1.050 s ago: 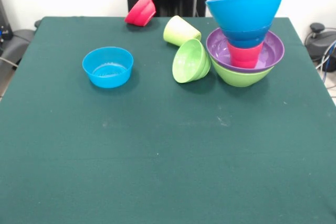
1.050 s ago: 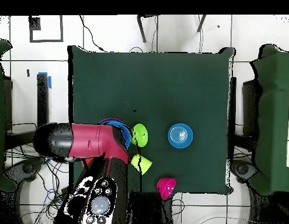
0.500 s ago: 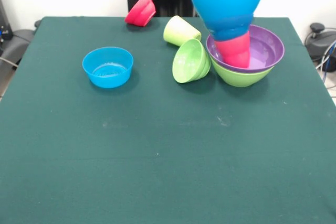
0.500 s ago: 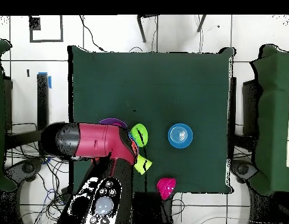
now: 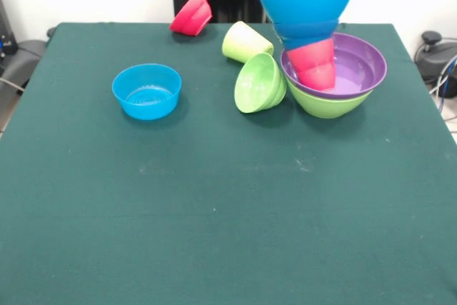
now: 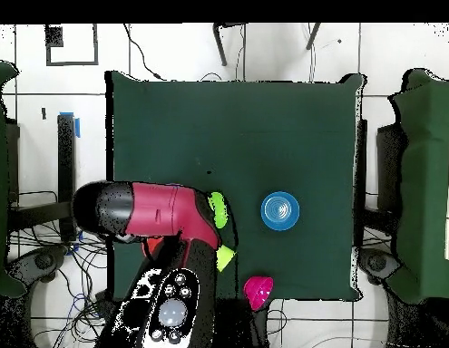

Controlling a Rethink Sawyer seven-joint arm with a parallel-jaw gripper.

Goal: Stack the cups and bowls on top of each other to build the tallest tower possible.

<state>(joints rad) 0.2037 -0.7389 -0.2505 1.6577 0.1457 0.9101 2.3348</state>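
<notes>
The tower at the table's far right is seen tilted further left than half a second ago, its red cup leaning in the purple bowl. The gripper has stayed closed; only the arm has shifted.

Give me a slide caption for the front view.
Leaning tower of bowls on a red cup, beside loose bowls and a green cup on the table.

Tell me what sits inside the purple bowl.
The purple bowl holds a tilted red cup, with blue bowls stacked on it. The cup's base is hidden by the rim.
</notes>
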